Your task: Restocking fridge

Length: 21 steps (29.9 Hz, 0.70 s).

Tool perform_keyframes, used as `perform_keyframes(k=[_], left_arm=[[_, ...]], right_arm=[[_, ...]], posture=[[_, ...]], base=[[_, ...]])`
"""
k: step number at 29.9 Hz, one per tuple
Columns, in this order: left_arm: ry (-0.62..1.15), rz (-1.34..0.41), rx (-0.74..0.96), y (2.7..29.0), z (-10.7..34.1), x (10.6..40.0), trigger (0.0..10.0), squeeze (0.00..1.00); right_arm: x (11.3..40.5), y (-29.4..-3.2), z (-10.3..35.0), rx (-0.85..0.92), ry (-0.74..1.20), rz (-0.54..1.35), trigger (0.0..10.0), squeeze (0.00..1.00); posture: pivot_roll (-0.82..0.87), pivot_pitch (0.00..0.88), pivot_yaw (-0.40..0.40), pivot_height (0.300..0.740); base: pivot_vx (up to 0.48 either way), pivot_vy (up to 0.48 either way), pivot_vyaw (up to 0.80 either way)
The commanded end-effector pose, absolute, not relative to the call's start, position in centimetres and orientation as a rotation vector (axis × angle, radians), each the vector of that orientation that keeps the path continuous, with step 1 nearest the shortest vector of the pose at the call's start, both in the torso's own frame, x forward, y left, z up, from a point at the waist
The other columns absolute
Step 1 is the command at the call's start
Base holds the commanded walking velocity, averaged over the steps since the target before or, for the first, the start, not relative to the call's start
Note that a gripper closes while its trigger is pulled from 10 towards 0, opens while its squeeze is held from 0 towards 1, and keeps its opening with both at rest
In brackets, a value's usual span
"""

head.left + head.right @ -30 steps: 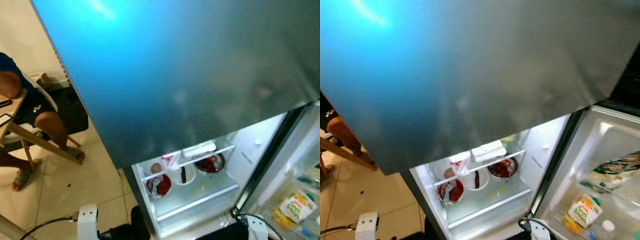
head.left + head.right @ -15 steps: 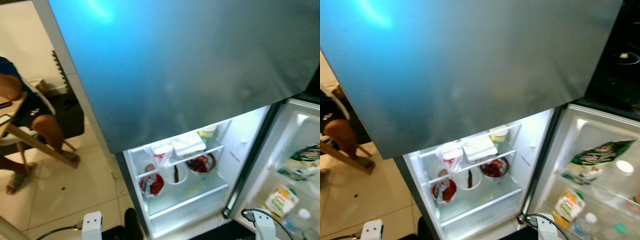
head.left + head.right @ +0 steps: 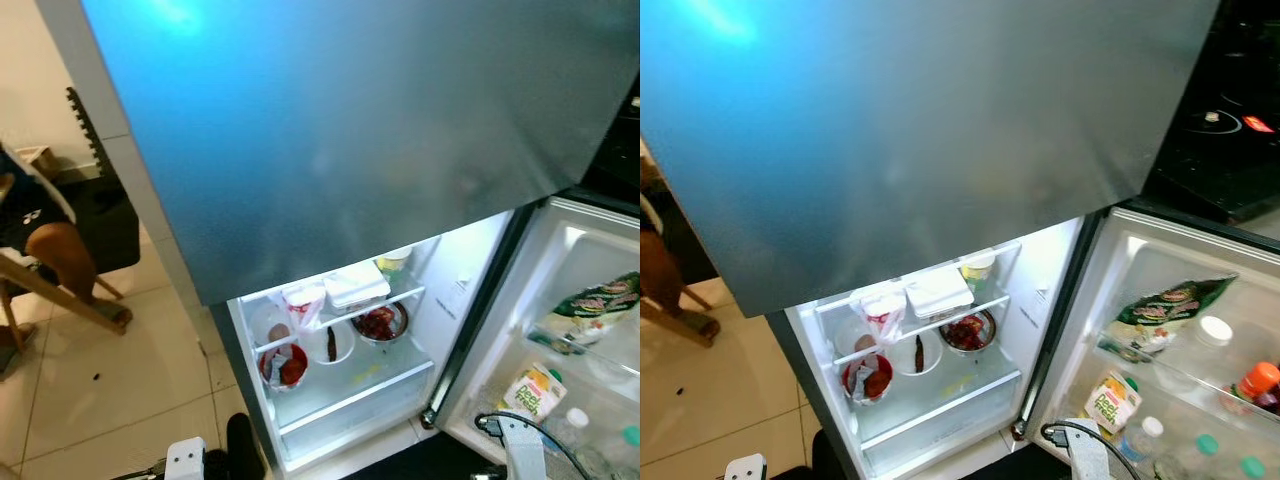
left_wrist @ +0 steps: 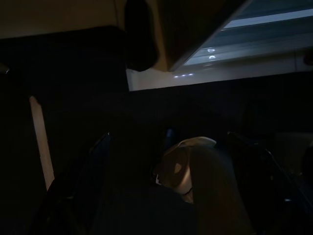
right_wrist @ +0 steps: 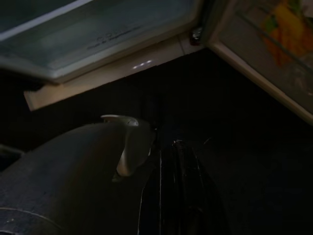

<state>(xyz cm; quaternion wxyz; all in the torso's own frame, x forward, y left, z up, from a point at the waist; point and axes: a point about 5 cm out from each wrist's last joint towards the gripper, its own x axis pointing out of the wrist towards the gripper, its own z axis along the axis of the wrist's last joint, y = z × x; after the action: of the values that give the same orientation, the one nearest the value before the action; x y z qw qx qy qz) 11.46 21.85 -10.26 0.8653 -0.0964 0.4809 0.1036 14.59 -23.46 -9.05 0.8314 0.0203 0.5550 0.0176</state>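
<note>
The fridge's lower compartment [image 3: 345, 400] stands open and lit, below the shut grey freezer door [image 3: 350, 130]. On its glass shelf sit a white lidded box [image 3: 355, 285], a pale cup [image 3: 392, 261] and a red-and-white bag [image 3: 303, 302]. Beneath are a bowl of red food [image 3: 378, 323] and a red-filled tub [image 3: 283, 367]. The open door [image 3: 1160, 330] at the right carries a juice carton [image 3: 532, 392], a green bag [image 3: 1170, 305] and bottles [image 3: 1260, 380]. Both arms hang low, wrists at the picture's bottom edge. My right gripper [image 5: 168, 144] is shut and holds nothing. My left gripper [image 4: 168, 147] is in deep shade.
A person [image 3: 45, 240] sits on a wooden chair [image 3: 60, 295] at the far left, on pale floor tiles [image 3: 110, 400]. A black hob [image 3: 1230, 120] lies beyond the fridge at the upper right. The open door blocks the right side.
The camera has swung to the right: the fridge interior sits further left in the picture, more of the door shelves shows, and the person has slid to the left edge. Nothing inside moved.
</note>
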Motion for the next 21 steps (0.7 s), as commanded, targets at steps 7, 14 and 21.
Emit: perform_keyframes(k=[7, 14, 21], left_arm=[[0.997, 0.235, -0.189, 22.7, -10.0, 11.7, 10.0, 0.0], [1.016, 0.231, -0.202, 22.2, -10.3, 11.0, 10.0, 0.0], [1.014, 0.224, -0.204, 22.3, -10.3, 10.9, 10.0, 0.0]], right_arm=[[12.8, -22.4, -9.9, 0.062, 1.222, 0.051, 10.0, 0.0], [12.7, -22.7, -9.9, 0.049, 1.226, 0.053, 10.0, 0.0], [13.4, -22.5, -9.7, 0.049, 1.209, 0.057, 10.0, 0.0]], posture=[[-0.07, 0.0, -0.036, 0.74], [-0.07, 0.0, -0.033, 0.74], [-0.06, 0.0, -0.029, 0.74]], base=[[-0.392, 0.0, 0.0], [-0.47, 0.0, 0.0], [-0.175, 0.0, 0.0]])
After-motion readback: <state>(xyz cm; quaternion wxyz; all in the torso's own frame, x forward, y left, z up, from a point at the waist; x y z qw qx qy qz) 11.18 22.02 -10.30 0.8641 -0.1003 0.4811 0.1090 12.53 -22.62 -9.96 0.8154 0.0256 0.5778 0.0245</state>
